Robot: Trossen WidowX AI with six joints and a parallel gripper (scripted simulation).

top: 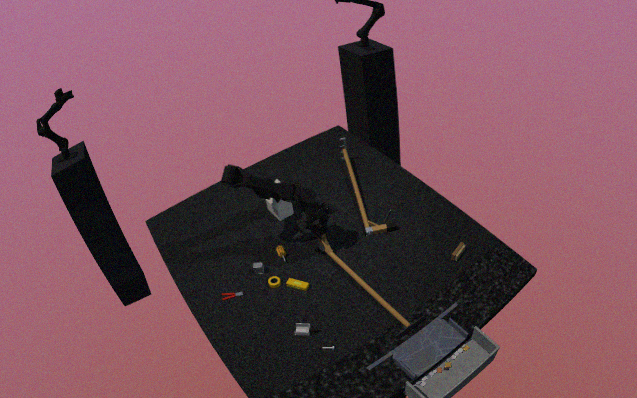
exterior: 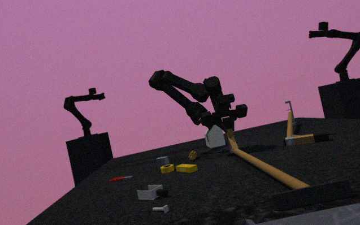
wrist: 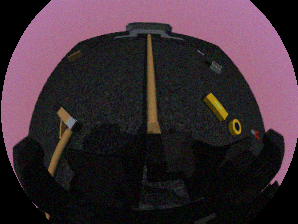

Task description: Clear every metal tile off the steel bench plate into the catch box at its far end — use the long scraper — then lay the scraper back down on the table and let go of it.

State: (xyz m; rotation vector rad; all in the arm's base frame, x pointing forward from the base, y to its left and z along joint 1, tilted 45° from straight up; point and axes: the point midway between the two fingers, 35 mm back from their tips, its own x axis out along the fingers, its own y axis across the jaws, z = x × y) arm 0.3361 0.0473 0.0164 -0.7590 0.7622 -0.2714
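Observation:
My gripper (top: 323, 236) (exterior: 229, 129) is shut on the upright wooden grip of the long scraper (top: 365, 285) (exterior: 268, 169) (wrist: 151, 85). The scraper's long handle runs low over the table to its dark blade (exterior: 313, 196), just before the near edge of the steel bench plate (top: 427, 347) (exterior: 356, 212). Whether the blade touches the table is hard to tell. No tile shows on the visible plate. Several white and orange tiles (top: 447, 365) lie in a row in the grey catch box (top: 488, 342) beyond the plate's far edge. The fingertips are dark in the wrist view.
A second long wooden tool (top: 357, 190) (exterior: 290, 124) (wrist: 60, 150) lies beside the arm. A wooden block (top: 458, 251) is toward the left. On the other side are a yellow box (top: 297, 284), tape roll (top: 274, 281), red pliers (top: 230, 296), grey bracket (top: 302, 329) and bolt (top: 328, 347).

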